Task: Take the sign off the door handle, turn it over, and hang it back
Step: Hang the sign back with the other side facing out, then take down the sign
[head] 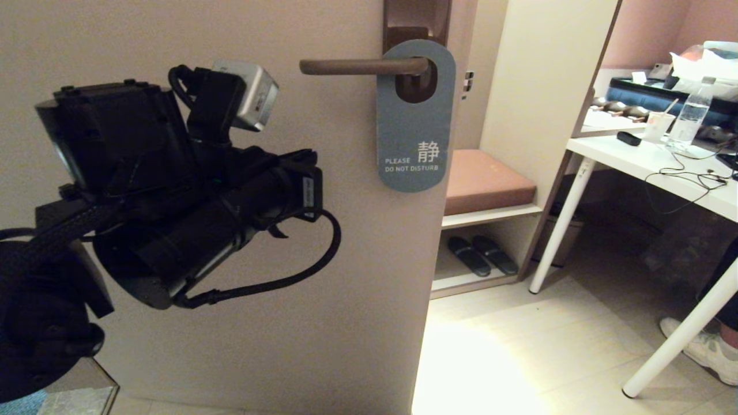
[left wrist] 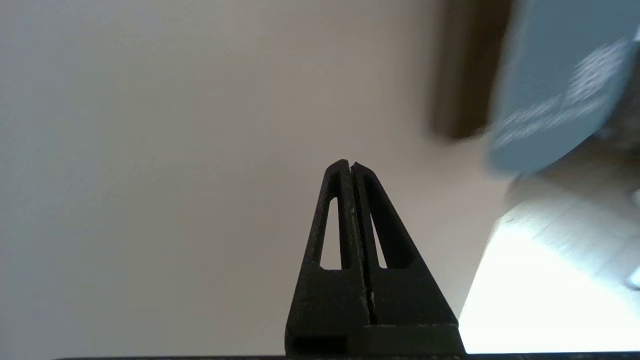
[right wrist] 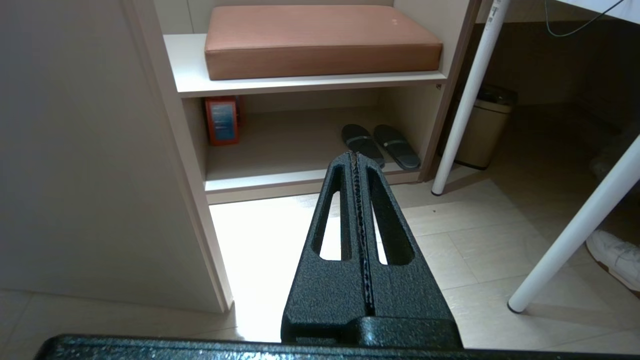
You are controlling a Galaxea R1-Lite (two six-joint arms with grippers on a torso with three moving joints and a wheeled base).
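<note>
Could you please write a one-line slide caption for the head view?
Blue sign hangs on door handle; left gripper, shut, nearby.

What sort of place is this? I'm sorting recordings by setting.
Most likely a hotel room entrance. A blue "do not disturb" sign hangs on the door handle, slippers sit under a cushioned bench, and a desk stands nearby.
</note>
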